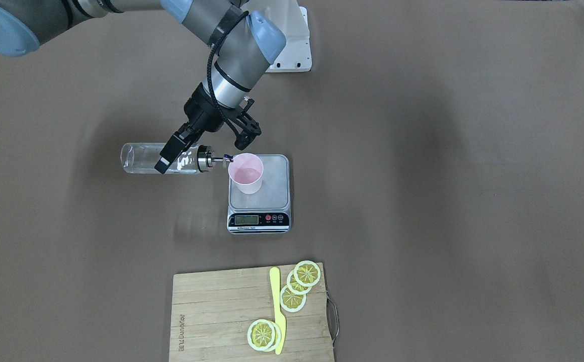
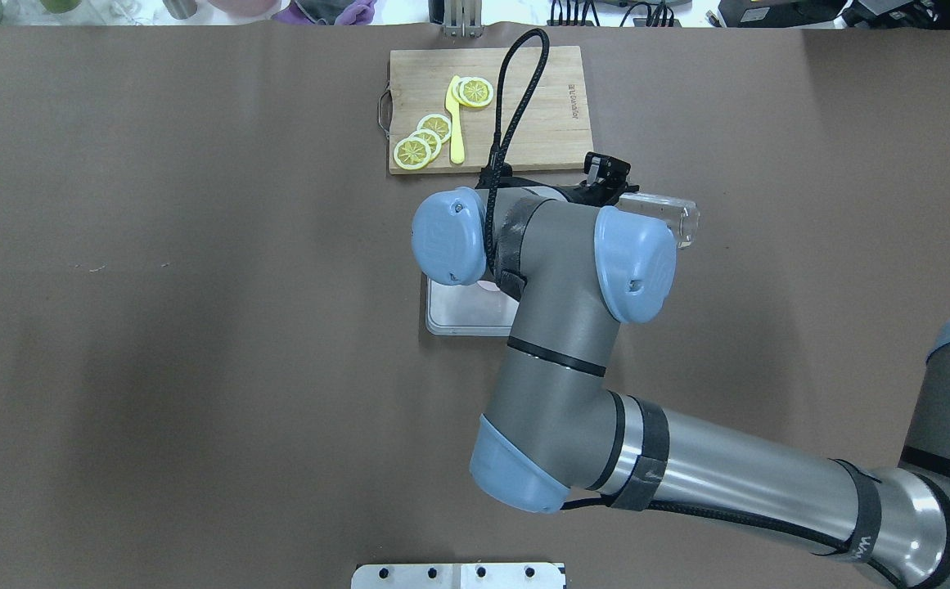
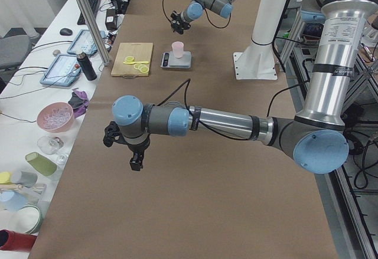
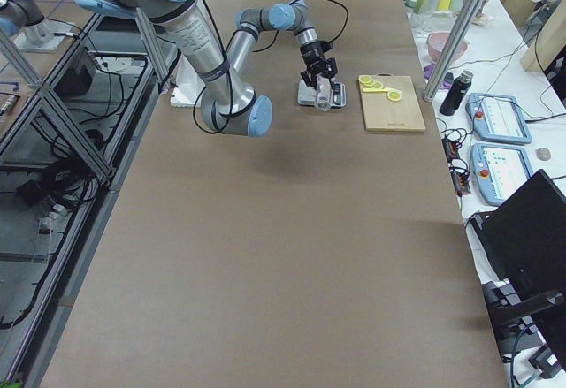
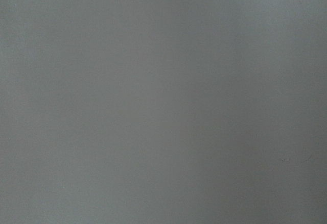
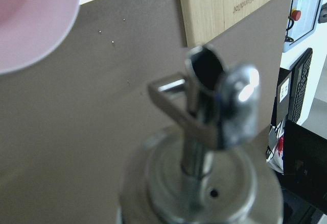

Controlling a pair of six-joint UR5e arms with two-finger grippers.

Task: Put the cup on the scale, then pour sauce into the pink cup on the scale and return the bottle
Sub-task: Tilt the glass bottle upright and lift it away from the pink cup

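Bottle [image 1: 138,158]: smooth glass, probably slippery and fragile; hold at mid-body.
Right gripper [image 1: 167,157]: clamped on bottle, beside scale [image 1: 273,197].
Left gripper [image 3: 135,160]: empty, above the table; cannot tell if open or closed.

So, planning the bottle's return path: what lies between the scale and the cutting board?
Nothing: in the front-facing view, only bare table separates the scale from the cutting board.

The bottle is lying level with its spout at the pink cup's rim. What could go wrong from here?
1. The spout of the bottle ends right at the rim of the cup, not over its middle, so the pour may run down the outside onto the scale.
2. The cup stands toward one corner of the platform, on the bottle's side; a nudge from the spout might tip it or push it.
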